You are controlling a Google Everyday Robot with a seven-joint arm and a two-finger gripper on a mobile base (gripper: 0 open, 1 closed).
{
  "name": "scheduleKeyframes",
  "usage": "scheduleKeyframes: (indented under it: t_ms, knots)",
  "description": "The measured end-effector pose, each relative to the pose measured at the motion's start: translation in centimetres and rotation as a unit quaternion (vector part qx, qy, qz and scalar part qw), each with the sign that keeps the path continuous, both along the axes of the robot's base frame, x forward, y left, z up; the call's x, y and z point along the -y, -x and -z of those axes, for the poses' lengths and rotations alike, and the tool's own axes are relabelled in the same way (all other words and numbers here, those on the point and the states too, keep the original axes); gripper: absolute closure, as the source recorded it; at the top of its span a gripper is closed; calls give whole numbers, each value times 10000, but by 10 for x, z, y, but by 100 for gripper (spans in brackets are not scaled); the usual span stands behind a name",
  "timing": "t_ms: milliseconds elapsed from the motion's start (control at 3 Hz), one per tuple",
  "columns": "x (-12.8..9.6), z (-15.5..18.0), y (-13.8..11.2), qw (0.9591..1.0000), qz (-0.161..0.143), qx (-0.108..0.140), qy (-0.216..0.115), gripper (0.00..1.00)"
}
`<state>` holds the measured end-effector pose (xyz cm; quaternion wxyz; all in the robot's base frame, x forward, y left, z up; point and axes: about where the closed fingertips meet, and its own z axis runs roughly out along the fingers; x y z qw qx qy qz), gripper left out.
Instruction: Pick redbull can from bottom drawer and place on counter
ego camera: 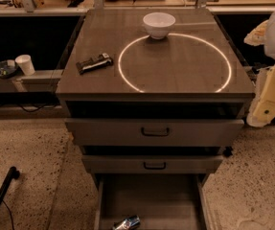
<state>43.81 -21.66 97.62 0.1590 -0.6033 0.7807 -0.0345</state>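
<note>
The grey cabinet's surface [175, 66] bears a glowing white circle [119, 66]. Below the two upper drawers [155, 132], the bottom drawer [151, 195] stands pulled out. At the right edge, beside the surface, hangs the robot's pale gripper [267, 99], wide open. A white bowl [158, 25] sits on the circle's far rim, with a dark packet [94, 63] left of the circle. The redbull can [127, 223] lies on its side in the bottom drawer, well apart from the gripper.
</note>
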Motion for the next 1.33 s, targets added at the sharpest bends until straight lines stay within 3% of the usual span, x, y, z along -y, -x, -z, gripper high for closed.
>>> scheduleKeyframes:
  t_ms: [333, 667, 1000, 1333]
  knots:
    - [0, 0, 0, 10000, 0, 0, 0, 0]
    - [-22, 37, 6, 9991, -222, -370, 8, 0]
    - [-73, 75, 37, 9959, -705, -538, -177, 0]
    - [-129, 106, 81, 9906, -1138, -344, -678, 0]
